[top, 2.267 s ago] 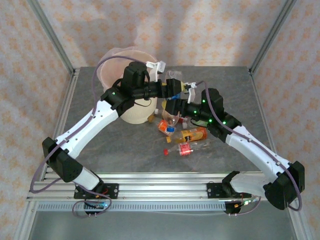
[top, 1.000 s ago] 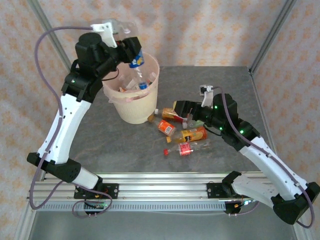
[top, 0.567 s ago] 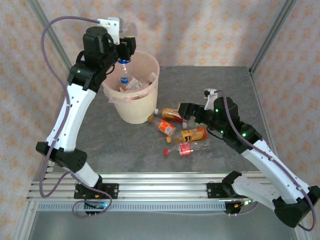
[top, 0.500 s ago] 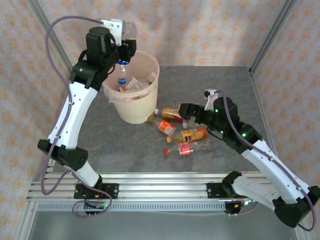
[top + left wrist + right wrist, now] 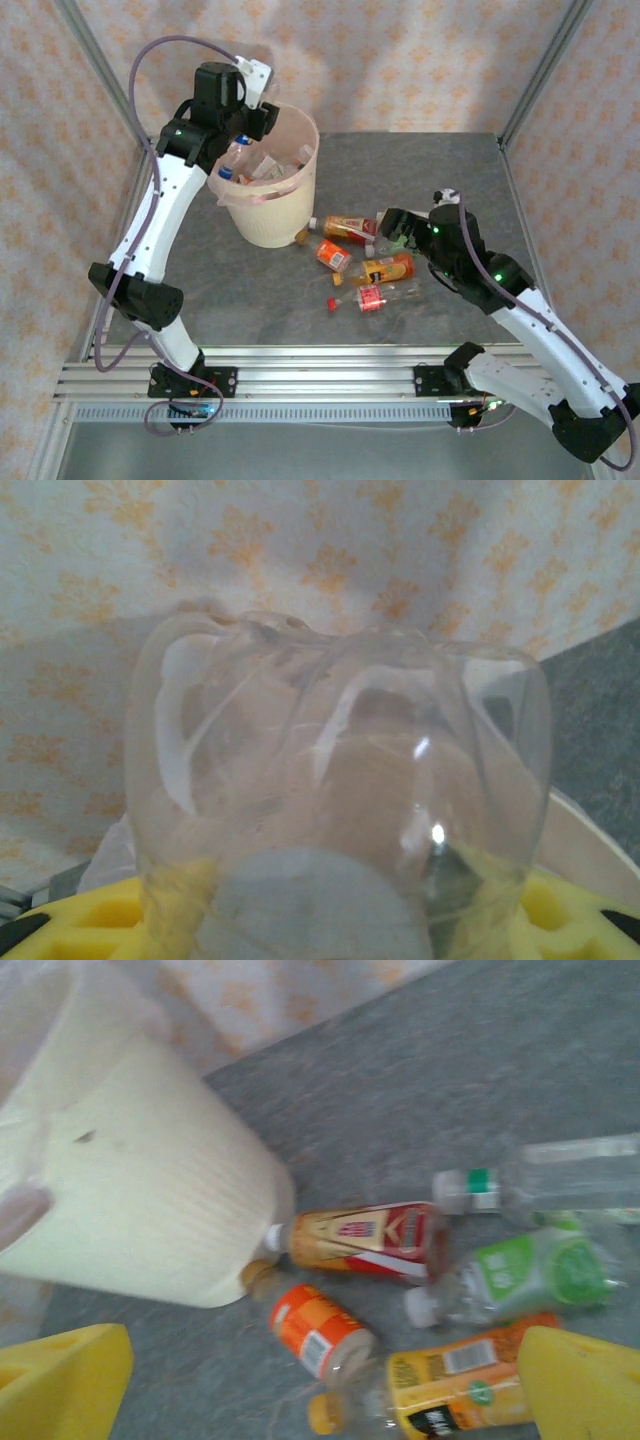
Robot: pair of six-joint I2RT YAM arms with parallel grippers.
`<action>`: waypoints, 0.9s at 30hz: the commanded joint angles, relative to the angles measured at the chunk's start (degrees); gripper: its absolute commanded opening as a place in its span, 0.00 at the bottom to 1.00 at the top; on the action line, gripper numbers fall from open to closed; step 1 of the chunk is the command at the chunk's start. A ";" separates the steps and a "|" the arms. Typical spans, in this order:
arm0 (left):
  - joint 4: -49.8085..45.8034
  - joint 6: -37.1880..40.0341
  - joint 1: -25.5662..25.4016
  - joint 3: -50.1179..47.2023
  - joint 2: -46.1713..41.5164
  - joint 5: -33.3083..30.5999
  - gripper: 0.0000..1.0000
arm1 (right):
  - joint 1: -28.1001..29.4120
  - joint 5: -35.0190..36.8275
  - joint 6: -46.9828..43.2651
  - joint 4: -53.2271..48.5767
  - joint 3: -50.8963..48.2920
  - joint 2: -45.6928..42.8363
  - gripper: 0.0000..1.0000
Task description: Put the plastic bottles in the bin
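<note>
On the left, our raised arm has swung its left claw [image 5: 243, 128] in over the bin [image 5: 272, 225], and the clear bottle [image 5: 330, 780] now hangs cap-down at the bin's left rim, still clamped in that claw, so this one is all but delivered. To the right, loose bottles [image 5: 385, 269] lie on the counter [image 5: 250, 300] beside the bin, and the right claw [image 5: 392, 228], drawn back slightly, hovers well above them, jaws wide apart and empty.
</note>
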 commanded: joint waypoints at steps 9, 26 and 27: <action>-7.66 6.14 0.26 -0.11 4.83 7.76 0.58 | -0.05 11.55 5.18 -8.13 1.72 -4.75 0.99; -12.58 7.26 -0.35 3.06 7.22 13.19 0.88 | -0.04 15.22 6.53 -13.28 2.43 -4.85 0.99; -12.24 6.88 -0.39 3.06 6.99 13.40 0.88 | -0.04 15.31 6.55 -13.51 2.43 -4.85 0.99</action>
